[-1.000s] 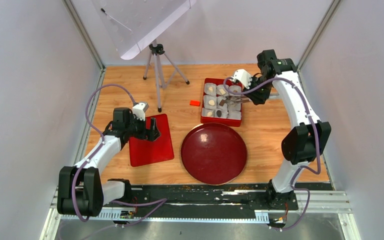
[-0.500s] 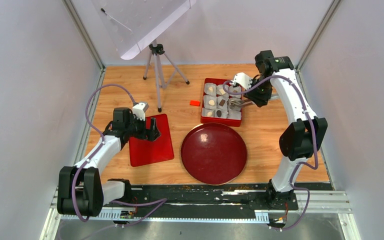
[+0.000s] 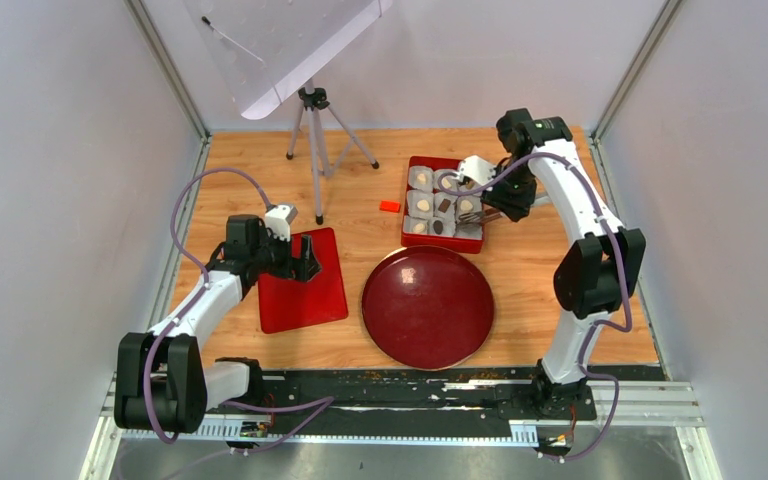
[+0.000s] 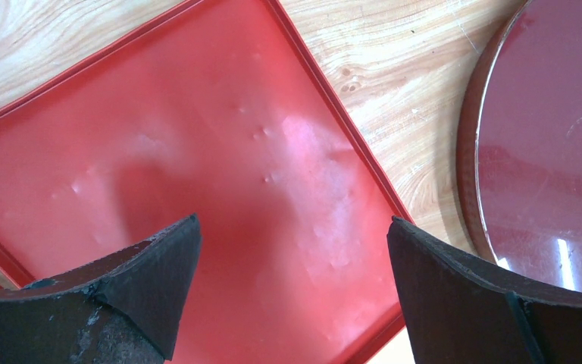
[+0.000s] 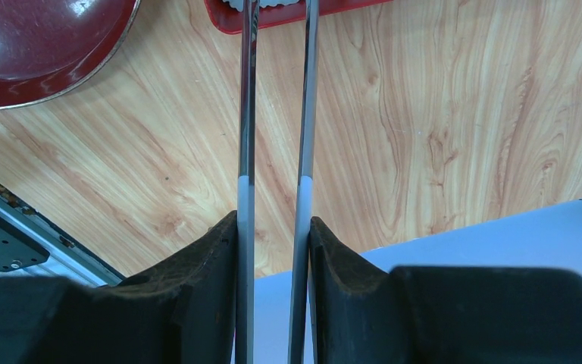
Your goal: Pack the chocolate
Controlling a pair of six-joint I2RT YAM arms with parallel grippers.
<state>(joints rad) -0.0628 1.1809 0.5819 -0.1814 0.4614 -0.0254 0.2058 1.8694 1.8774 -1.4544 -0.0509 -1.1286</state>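
Tiny bite-size chocolate pieces [image 3: 422, 205], some cream-white, some dark brown, are sitting singly in white crinkled paper cups [image 3: 470, 231] inside a red rectangular tray [image 3: 406, 206] on the wooden worktop [image 3: 540, 262].

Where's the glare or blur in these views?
Left wrist: a white glare patch on the red tray, light streaks on the round plate. Right wrist: a highlight on the plate, the tongs sharp, the right gripper dark. Top external: even light, the chocolate small but discernible.
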